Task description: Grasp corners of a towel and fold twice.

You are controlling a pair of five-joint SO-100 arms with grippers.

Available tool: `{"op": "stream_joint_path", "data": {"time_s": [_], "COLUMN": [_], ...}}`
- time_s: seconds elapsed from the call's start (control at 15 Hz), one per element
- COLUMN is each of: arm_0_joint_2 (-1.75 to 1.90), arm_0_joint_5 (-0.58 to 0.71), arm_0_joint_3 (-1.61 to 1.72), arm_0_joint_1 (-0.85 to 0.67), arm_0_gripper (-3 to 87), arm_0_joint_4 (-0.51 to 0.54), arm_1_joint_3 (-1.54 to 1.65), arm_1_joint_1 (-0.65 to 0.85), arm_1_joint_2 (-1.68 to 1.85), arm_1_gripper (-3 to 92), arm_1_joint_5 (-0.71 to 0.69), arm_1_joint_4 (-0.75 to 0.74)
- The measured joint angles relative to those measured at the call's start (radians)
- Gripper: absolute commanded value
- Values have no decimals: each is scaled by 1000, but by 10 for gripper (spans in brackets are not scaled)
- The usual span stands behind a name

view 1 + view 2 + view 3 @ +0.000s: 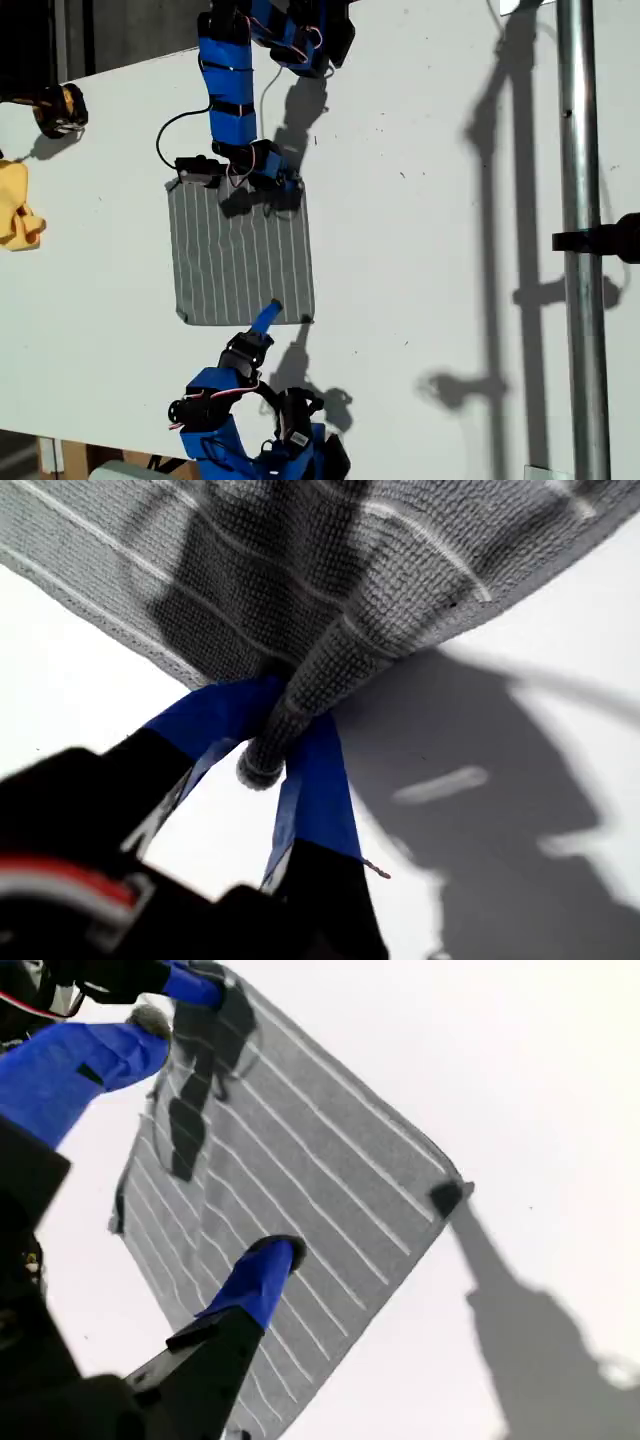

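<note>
The grey white-striped towel (240,255) lies spread flat on the white table, its stripes running between the two arms. My first gripper (278,184) comes in from the exterior view's top. It is shut on a bunched bit of the towel (400,560) near its far corner towards the exterior view's right (298,185), and my first gripper (266,752) holds that bit slightly raised. My second gripper (266,318) reaches from the exterior view's bottom and is open. One of its blue fingers (258,1278) hovers over the towel (300,1180) by the near edge, beside the near corner (447,1197).
A small yellow cloth (18,215) and a dark round object (60,108) sit at the exterior view's left edge. A metal pole (580,250) with a black clamp (612,238) runs down the exterior view's right side. Bare white table (420,250) lies between towel and pole.
</note>
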Motion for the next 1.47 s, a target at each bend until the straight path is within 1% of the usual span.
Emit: {"op": "stream_joint_path", "data": {"time_s": [0.13, 0.47, 0.67, 0.8, 1.13, 1.33, 1.47], "arm_0_joint_2": [0, -66, -170, -242, -410, -499, -565], "arm_0_joint_5": [25, 121, 135, 127, 51, 23, 2], "arm_0_joint_3": [40, 186, 190, 190, 149, 83, 32], "arm_0_joint_1": [-5, -57, -80, -81, -78, -71, -61], "arm_0_gripper": [358, 358, 349, 344, 338, 332, 308], "arm_0_joint_4": [-14, -130, -183, -212, -245, -255, -255], "arm_1_joint_3": [3, 15, 18, 18, 18, 18, 18], "arm_1_joint_1": [0, 0, 0, 0, 0, 0, 0], "arm_1_joint_2": [0, 0, 0, 0, 0, 0, 3], "arm_1_gripper": [-1, -1, -1, -1, -1, -1, -1], "arm_1_joint_5": [0, 0, 0, 0, 0, 0, 0], "arm_1_joint_4": [0, 0, 0, 0, 0, 0, 0]}}
